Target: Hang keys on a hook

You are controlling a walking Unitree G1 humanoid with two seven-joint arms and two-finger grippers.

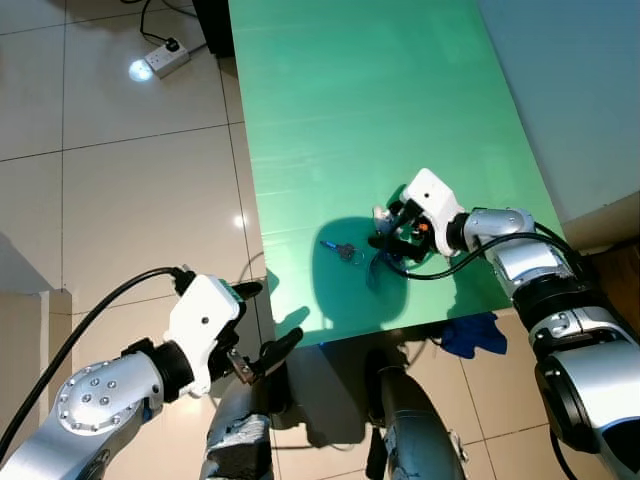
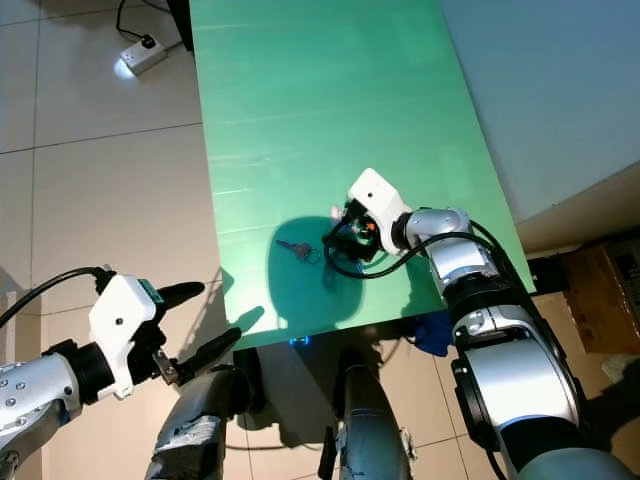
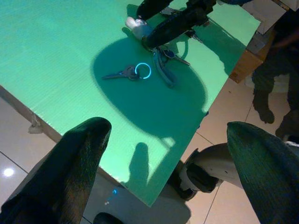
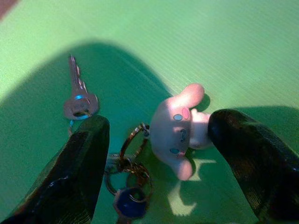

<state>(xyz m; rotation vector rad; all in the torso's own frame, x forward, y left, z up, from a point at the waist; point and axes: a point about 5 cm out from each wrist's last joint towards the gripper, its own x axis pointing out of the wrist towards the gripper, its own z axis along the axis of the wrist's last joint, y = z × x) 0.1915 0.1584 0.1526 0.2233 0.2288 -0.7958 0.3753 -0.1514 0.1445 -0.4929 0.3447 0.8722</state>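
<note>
A bunch of metal keys on linked rings [image 4: 128, 179], with a white round-eared figurine charm [image 4: 180, 130] and a blue-capped key, lies on the bright green tabletop [image 1: 380, 110] near its front edge. At about nine o'clock from the bunch, just apart, lies a single silver key on a blue ring [image 1: 343, 250]. The right gripper [image 4: 156, 163] hangs low over the bunch, fingers spread wide either side of the charm and rings, gripping nothing. At seven o'clock, off the table over pale floor tiles [image 1: 130, 190], the left gripper [image 1: 262, 325] is parted and empty. A white power strip [image 1: 165, 58] lies on the floor at eleven o'clock.
</note>
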